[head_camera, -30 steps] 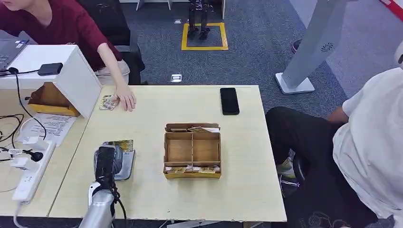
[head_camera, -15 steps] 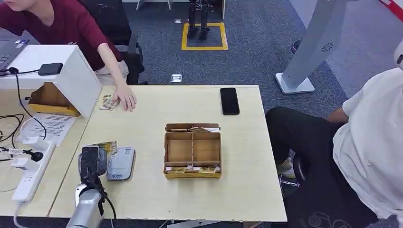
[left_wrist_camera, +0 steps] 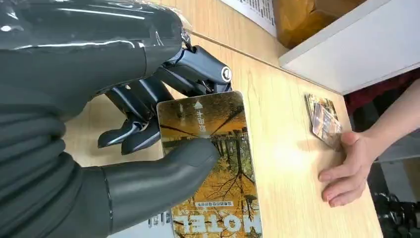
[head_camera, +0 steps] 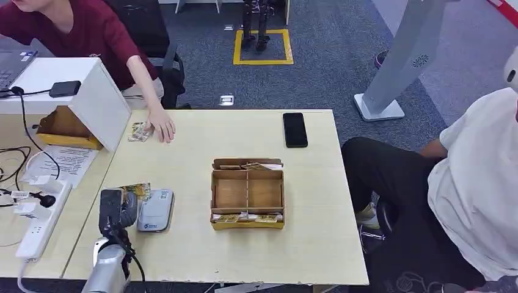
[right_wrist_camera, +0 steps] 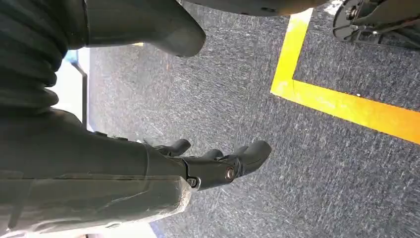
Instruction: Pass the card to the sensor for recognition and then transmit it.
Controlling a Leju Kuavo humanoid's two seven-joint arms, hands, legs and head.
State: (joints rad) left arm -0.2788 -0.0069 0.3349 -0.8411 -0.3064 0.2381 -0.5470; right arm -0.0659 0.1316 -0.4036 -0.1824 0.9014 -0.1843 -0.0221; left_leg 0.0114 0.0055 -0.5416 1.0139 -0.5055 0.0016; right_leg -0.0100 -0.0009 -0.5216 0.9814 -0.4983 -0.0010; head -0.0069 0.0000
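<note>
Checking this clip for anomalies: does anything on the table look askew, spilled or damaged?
Nothing stands out. The left robot hand holds the card intact beside the sensor; the tray sits square, the phone lies flat, and a person's hand rests by a small card stack.

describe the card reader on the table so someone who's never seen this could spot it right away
Start at the pale wooden table and find the divided wooden box at its middle. To that box's left, toward the near edge, lies the card reader, a flat silver-grey slab with rounded corners. The black phone lies at the far edge.
</note>
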